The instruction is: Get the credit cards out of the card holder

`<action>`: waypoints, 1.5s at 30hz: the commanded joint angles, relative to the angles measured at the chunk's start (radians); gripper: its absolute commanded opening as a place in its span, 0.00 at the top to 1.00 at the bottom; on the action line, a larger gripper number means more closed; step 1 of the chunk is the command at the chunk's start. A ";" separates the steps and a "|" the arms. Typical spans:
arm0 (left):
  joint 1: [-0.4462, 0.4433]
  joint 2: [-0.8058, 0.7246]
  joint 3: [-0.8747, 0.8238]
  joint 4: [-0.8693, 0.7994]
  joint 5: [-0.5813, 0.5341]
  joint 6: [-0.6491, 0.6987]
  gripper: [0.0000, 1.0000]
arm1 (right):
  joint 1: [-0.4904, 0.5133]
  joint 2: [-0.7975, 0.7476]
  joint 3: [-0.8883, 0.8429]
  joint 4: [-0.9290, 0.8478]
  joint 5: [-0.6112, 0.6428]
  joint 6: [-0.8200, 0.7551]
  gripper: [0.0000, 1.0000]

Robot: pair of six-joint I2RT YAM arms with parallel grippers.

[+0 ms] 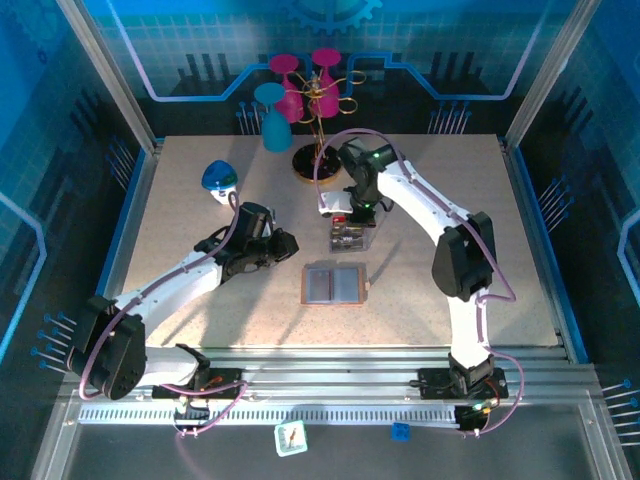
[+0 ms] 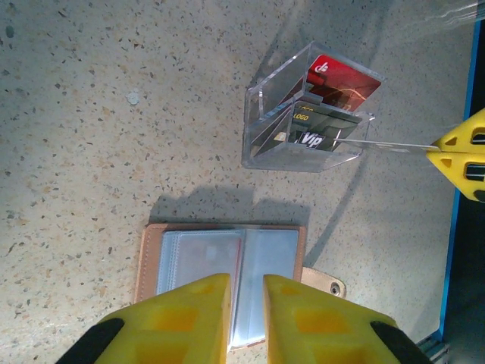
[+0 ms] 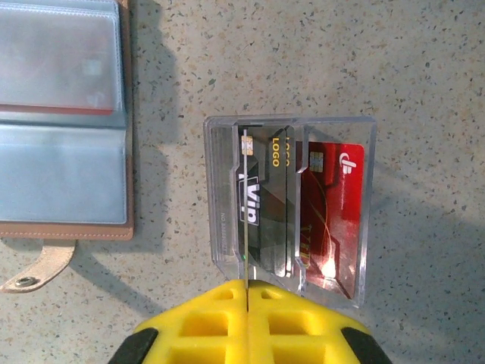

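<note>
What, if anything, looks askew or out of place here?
Nothing stands out. The card holder lies open and flat; the cards stand in the clear box, where the right fingers pinch a thin card edge-on.

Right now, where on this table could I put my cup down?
Bare table lies between the right arm and the right wall, and between the card holder and the near rail. Crowded mid-table: clear box, left pincer, right pincer gripping a credit card.

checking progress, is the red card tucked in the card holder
No, the red card stands in the clear plastic box, apart from the open card holder.
</note>
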 commanded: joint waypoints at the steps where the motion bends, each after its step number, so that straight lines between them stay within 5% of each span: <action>1: 0.013 0.007 0.006 -0.019 -0.003 0.004 0.81 | 0.010 0.039 0.058 -0.079 -0.018 -0.021 1.00; 38: 0.057 -0.011 -0.042 0.005 0.021 0.002 0.81 | 0.003 0.250 0.222 -0.205 -0.021 0.023 1.00; 45: 0.058 0.001 -0.037 0.007 0.032 0.003 0.81 | -0.001 0.225 0.221 -0.171 -0.033 0.060 0.83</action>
